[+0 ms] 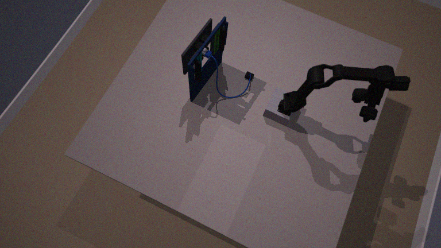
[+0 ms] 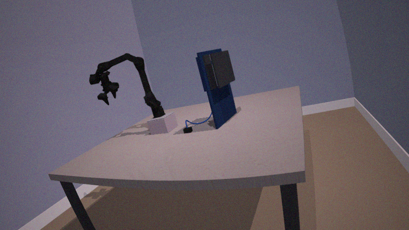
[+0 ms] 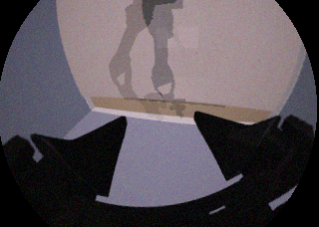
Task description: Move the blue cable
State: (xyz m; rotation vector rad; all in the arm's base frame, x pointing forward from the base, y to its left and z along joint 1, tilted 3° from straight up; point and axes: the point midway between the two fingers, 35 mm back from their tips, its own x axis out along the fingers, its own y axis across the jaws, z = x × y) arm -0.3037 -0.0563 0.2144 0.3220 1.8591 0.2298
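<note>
Fingers of the claw (image 1: pixel 364 104) (image 2: pixel 109 95) (image 3: pixel 160 118) stand nearest the wrist view, at 8 and 4 o'clock, spread apart with nothing between them. This spacing presumably leaves room to pass either side of a plug. In the top view, the arm (image 1: pixel 356 72) (image 2: pixel 144 78) extends toward 3 o'clock from its base block (image 1: pixel 273 115) (image 2: pixel 159 125), well apart from the upright rack (image 1: pixel 191 84) (image 2: pixel 223 110) at 10 o'clock; the position probably keeps the cable clear before the approach.

The blue plug (image 1: pixel 207 53) sits at the rack's near face, evidently still in its starting port. From it the blue cable (image 1: pixel 217 76) (image 2: pixel 197 123) hangs slack to a black block (image 1: pixel 249 76) (image 2: pixel 187 130) at 4 o'clock. The block likely anchors the far end; the slack should allow transfer to the lower port.
</note>
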